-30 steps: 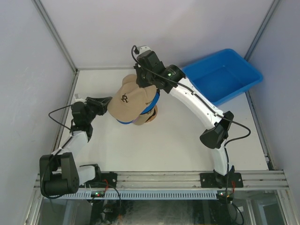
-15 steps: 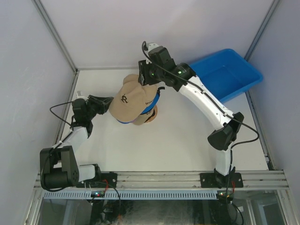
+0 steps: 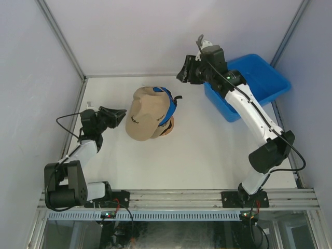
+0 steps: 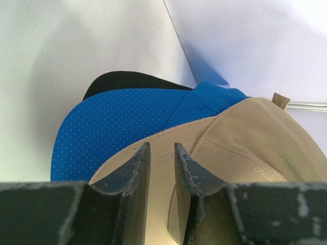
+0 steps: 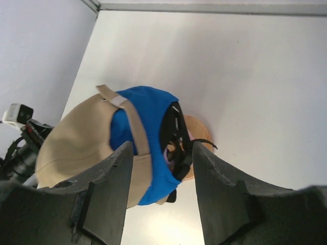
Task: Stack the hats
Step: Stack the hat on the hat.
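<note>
Stack sits mid-desk [image 3: 207, 150] on a round wooden stand [image 3: 167, 128]. Tan fabric baseball cap [image 3: 145, 116] is on top, blue perforated cap [image 3: 168, 106] under it, black cap [image 4: 127, 79] edge below that. Left tool [image 3: 120, 113] is low at the tan cap's brim, fingers nearly together with only a thin slit. Can't tell if it's pinching the brim. Right tool [image 3: 185, 72] is up off the desk, far-right of the stack, near the blue plastic bin [image 3: 259, 78], fingers about half open, holding nothing.

Tan hat [image 4: 255, 148] of ribbed cloth, blue hat [image 4: 117, 127] of dotted mesh, glossy plastic bin [image 3: 259, 78], matt table [image 3: 197, 150]
</note>
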Robot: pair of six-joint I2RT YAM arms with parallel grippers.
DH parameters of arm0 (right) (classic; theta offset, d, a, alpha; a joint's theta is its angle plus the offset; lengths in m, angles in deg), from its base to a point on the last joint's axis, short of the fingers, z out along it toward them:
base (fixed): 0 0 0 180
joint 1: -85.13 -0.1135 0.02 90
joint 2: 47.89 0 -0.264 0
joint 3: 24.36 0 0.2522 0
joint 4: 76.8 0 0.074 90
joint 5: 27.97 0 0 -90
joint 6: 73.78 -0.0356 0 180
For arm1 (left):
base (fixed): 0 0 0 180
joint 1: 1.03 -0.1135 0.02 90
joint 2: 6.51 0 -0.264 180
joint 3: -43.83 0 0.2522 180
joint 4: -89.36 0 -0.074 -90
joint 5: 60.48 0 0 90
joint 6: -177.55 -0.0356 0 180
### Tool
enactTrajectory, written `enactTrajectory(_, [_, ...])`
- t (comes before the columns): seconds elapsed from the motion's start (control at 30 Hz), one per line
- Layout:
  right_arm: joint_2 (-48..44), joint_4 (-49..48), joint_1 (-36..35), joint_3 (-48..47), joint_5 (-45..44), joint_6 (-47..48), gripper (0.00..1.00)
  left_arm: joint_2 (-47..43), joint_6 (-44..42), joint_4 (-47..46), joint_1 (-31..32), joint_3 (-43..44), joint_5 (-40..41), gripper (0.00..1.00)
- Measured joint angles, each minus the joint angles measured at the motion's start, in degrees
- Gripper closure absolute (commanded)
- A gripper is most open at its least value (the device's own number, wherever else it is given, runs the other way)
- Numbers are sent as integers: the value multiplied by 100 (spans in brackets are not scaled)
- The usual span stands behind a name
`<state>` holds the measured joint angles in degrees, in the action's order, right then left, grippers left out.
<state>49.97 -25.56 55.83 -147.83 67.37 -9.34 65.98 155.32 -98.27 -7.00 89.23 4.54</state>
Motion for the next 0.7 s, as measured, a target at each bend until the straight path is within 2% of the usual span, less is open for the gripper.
enactTrajectory(0.17, [208, -175, 219, 323, 487, -201, 51, 0, -4, 13, 0, 2, -52, 71])
enactTrajectory(0.47, [428, -446, 39, 343, 1211, -284, 50, 7, -2, 55, 44, 212, -72, 71])
enactTrajectory(0.6, [647, -332, -11, -81, 1386, -275, 50, 39, -2, 55, 94, 284, -72, 71])
enactTrajectory(0.7, [1029, -98, -76, -782, 1471, -221, 50, 66, -2, 57, 131, 295, -70, 71])
